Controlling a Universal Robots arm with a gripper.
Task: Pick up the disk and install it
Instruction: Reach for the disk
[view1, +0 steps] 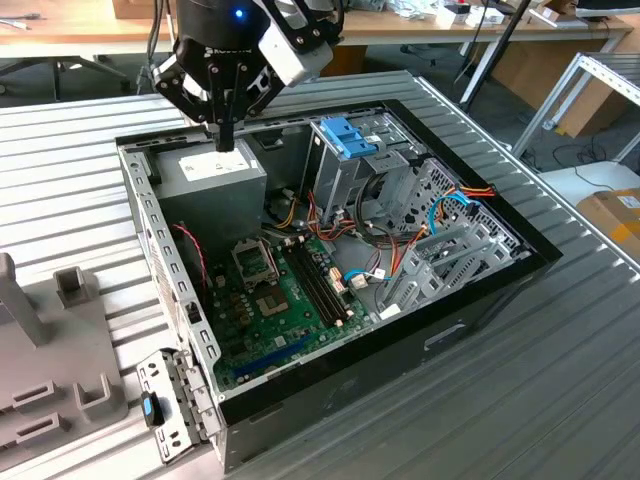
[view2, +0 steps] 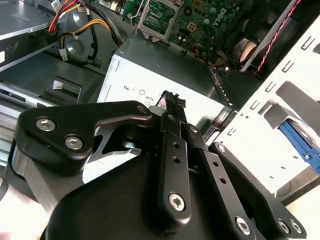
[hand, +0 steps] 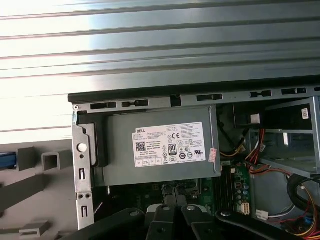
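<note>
The black side wall of an open computer case (view1: 400, 345) fronts the scene on a ribbed metal table (view1: 540, 400), its circuit board (view1: 270, 310) and cables (view1: 385, 255) laid bare. Over the far corner, the arm's gripper (view1: 225, 138) hangs just above the grey power supply (view1: 215, 175), jaws pressed together and holding nothing. The disk (view2: 300, 144) lies outside the case, with a strip of its blue rail showing in the second wrist view past the case's perforated wall, by the grey fixture (view1: 50, 350). The pick-up appears not yet begun. A grasp would call for parted jaws and a path clear of that metal rim. Above the table there is open room, but inside the case the drive cage (view1: 345, 175) and cables crowd the space.
</note>
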